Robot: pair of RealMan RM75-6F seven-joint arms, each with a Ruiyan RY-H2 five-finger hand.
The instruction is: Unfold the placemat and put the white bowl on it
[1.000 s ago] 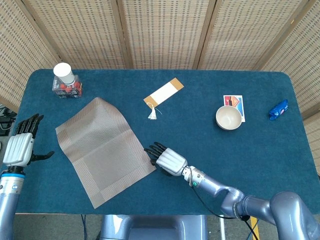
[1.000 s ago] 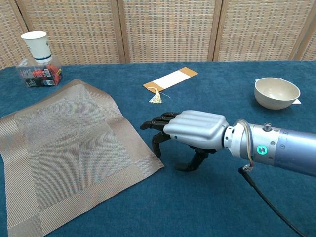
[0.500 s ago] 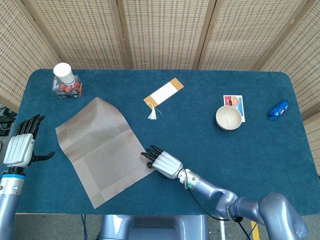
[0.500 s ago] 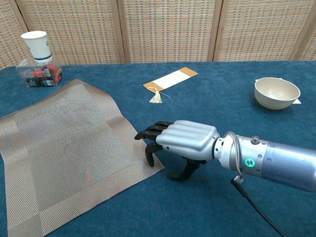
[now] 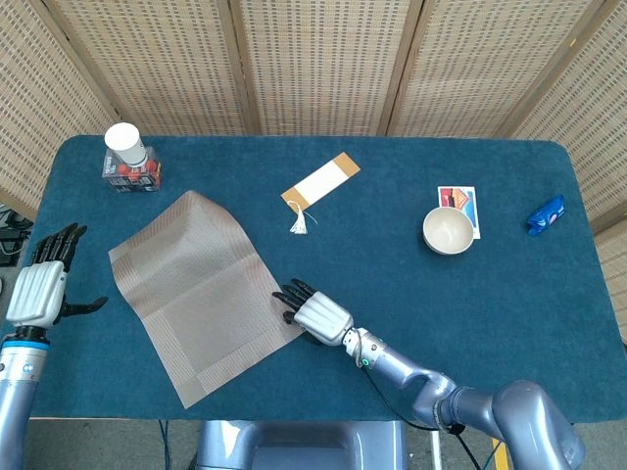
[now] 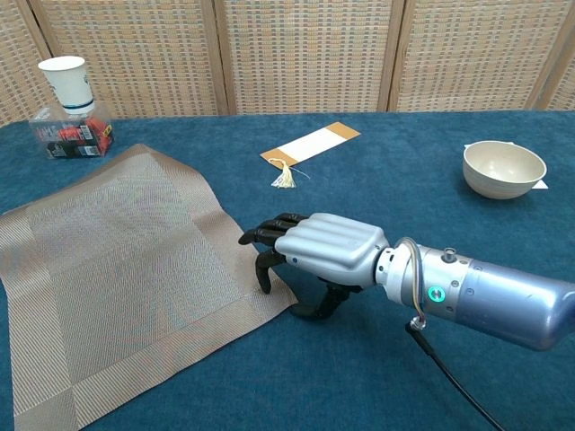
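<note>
1. Surface: your table (image 5: 392, 264) has a dark blue carpet-like cover; behind it stand woven wicker screen panels (image 5: 323, 59) w/ wooden frames.
2. Your right hand (image 6: 323, 251) lies low at the near-right edge of the placemat (image 6: 117, 269). The dark fingertips (image 6: 260, 238) reach onto the mat border; the fingers are a bit curled and apart, and nothing is held. In chest view one fingertip points down onto the mat edge, the thumb is under the palm near the cloth.
3. Your left hand (image 5: 39, 284) is at the far left edge of the table, seen only in head view. Fingers straight and apart, thumb out to the side, holding nothing, well apart from the mat.
4. The placemat is beige-brown woven, w/ a darker border band. It lies spread flat on the left half of the table, turned at an angle, and shows fold creases.
5. The white bowl (image 5: 448, 231) stands upright on the right side, well apart from the mat. It is partly on a small coloured card (image 5: 460, 204).
6. Other things: a white bookmark (image 5: 321, 181) w/ a tassel in the centre back, a paper cup (image 5: 125, 143) on a clear box (image 5: 130, 171) at back left, a blue wrapped item (image 5: 545, 214) at far right.
</note>
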